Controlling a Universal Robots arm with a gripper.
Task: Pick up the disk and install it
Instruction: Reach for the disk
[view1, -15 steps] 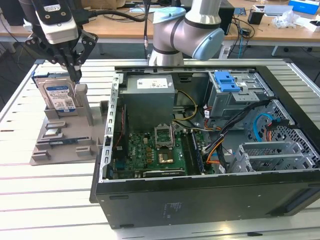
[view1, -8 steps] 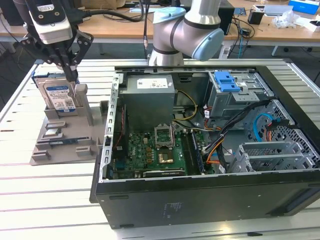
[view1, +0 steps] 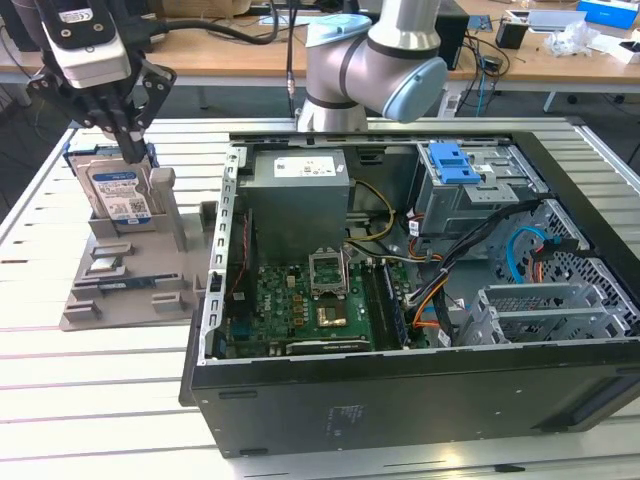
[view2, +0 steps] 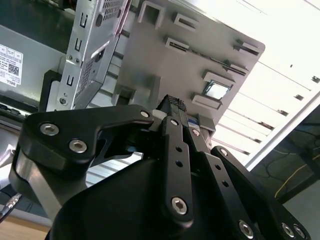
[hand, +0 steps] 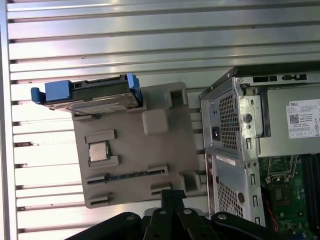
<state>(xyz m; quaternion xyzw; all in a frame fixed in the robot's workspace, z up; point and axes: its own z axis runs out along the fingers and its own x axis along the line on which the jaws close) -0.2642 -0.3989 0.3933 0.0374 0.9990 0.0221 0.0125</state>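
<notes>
Silver disk (view1: 118, 195) upright, near and below the pincer (view1: 130, 150).

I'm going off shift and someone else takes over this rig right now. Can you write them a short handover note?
The gripper is shut and empty. It hovers over the grey parts holder, near the disk, and the first wrist view shows it clear of the disk.
The disk stands on edge in the holder, beside the open computer case.
Done: nothing that shows; the disk is ungrasped.
Left: pick up the disk and install it in the case.
</notes>
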